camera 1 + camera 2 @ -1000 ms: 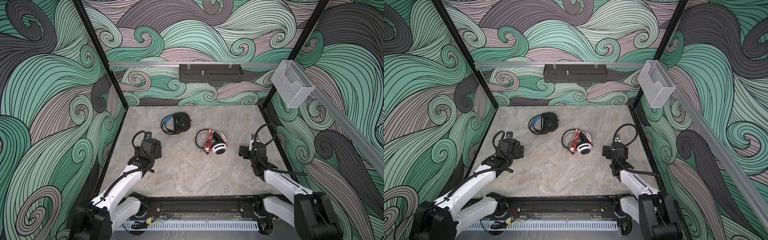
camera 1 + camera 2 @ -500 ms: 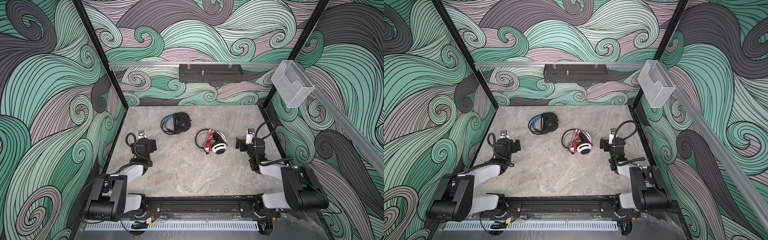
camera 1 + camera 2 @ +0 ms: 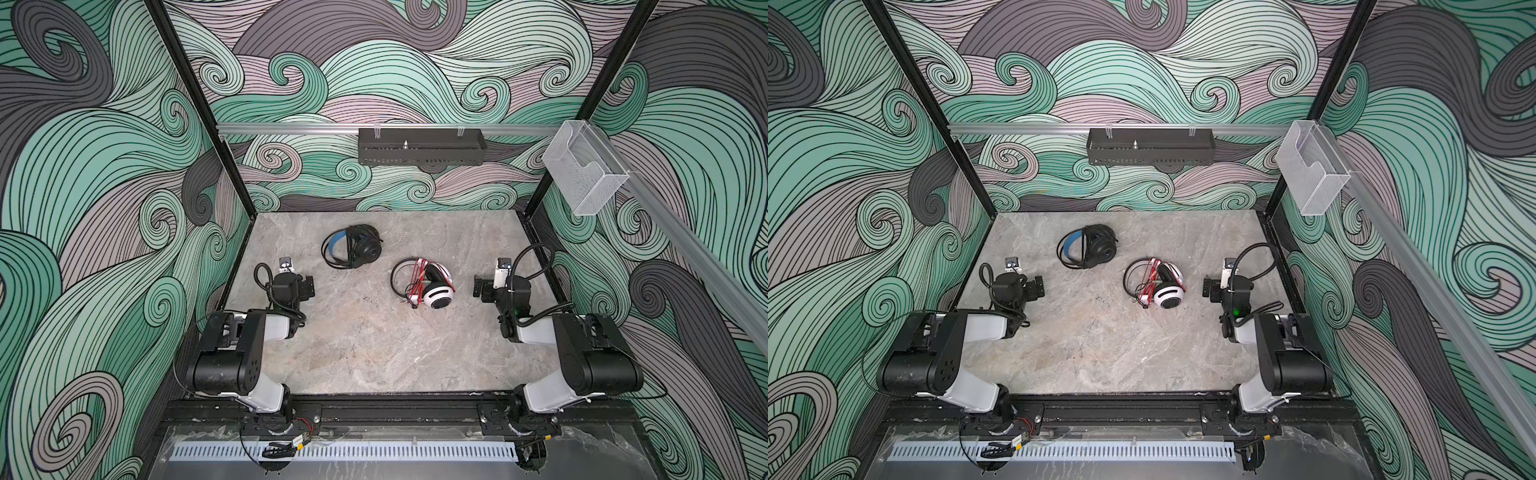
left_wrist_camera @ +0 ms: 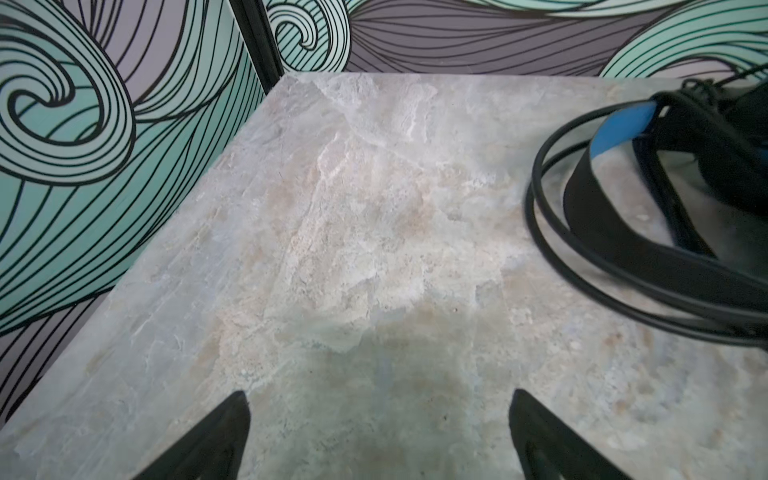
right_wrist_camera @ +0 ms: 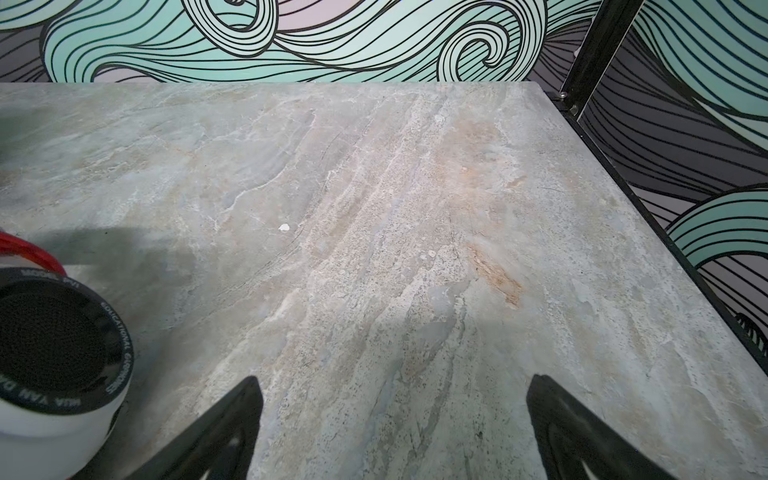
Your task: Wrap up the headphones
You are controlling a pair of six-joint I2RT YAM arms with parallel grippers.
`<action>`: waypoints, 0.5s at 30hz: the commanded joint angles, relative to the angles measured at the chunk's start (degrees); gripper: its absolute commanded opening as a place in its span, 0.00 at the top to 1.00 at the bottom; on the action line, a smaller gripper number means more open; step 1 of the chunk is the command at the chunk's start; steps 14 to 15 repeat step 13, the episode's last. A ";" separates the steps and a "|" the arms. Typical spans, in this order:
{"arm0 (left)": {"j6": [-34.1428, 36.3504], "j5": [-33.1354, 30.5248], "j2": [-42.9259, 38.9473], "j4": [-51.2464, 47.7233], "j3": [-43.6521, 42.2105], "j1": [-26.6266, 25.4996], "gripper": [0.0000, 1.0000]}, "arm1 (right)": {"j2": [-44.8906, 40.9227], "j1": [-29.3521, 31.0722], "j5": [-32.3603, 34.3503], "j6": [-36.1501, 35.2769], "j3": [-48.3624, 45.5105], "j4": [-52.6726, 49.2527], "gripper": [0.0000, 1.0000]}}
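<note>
Both headsets lay on the counter (image 3: 374, 353), and neither was held. The white-and-black headset (image 3: 432, 286) sat roughly mid-counter. Its red cord (image 3: 417, 279) was gathered into a bundle across the headband rather than trailing loose. Behind that headset and to its left, near but apart, lay the black headset (image 3: 353, 251). Its black cord (image 4: 540, 216) ran in loops beside the band, with a few strands crossing over it. Whether either cord's end was tucked in securely could not be told.

The left fingers (image 4: 208, 449) were spread fully apart with only bare counter between them, well to the left of the white-and-black headset. The right fingers (image 5: 216, 436) were just as wide and empty, near that headset's right side without touching it. Both arms sat folded low on the near side of it.

With both cords gathered and nothing gripped, the wrapping looked essentially done. At most a check of the loose plug end beside the white earcup seemed left.
</note>
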 commanded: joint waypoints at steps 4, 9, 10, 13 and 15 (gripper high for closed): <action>-0.11 1.09 -0.57 -0.17 0.97 0.56 0.01 | -0.56 0.41 -0.51 -0.10 0.77 1.66 0.00; -0.11 1.17 -0.62 -0.13 0.98 0.55 0.01 | -0.28 0.43 -0.64 -0.09 1.28 0.96 0.00; -0.11 1.12 -0.57 -0.16 0.98 0.56 0.01 | -0.29 0.39 -0.62 -0.11 1.24 1.09 0.00; -0.11 1.12 -0.57 -0.12 0.97 0.56 0.01 | -0.48 0.39 -0.59 -0.11 0.83 1.53 0.00; -0.11 1.12 -0.57 -0.12 0.97 0.56 0.01 | -0.48 0.39 -0.59 -0.11 0.83 1.53 0.00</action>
